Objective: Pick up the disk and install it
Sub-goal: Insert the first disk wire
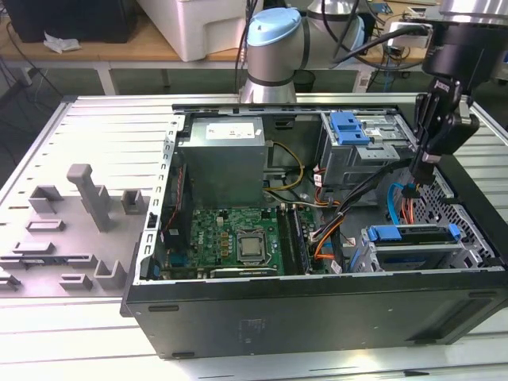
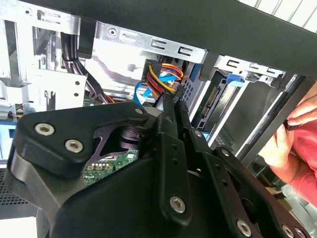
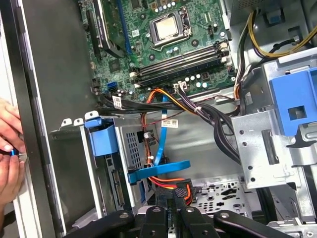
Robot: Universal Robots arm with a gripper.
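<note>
Disk (image 1: 414, 235) is noted in the exterior view seated in the drive cage at the case's near corner, on that view's right, with the gripper (image 1: 419, 176) lowered just behind it among cables. In the second wrist view the fingers are seen drawn tightly together. In the first wrist view their tips are met by a black connector (image 3: 182, 192), and a person's hands hold a small object beyond the case edge.

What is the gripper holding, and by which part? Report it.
The gripper appears to pinch the black plug on the red-and-orange wires, gripping the plug's body between its fingertips.
</note>
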